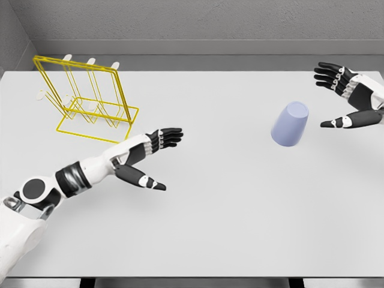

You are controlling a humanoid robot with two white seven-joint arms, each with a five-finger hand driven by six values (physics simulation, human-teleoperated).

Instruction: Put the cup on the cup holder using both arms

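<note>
A pale lavender cup (290, 124) stands upside down on the white table (228, 210), right of the middle. At the far left stands the yellow wire cup holder (90, 99) with white pegs on top. My right hand (339, 101) hovers just right of the cup, fingers spread and thumb extended toward it, apart from it. My left hand (157, 157) reaches over the table's left half, in front of the holder, fingers extended and holding nothing.
A grey wall runs behind the table's far edge. The table's front edge lies along the bottom of the view, above dark supports.
</note>
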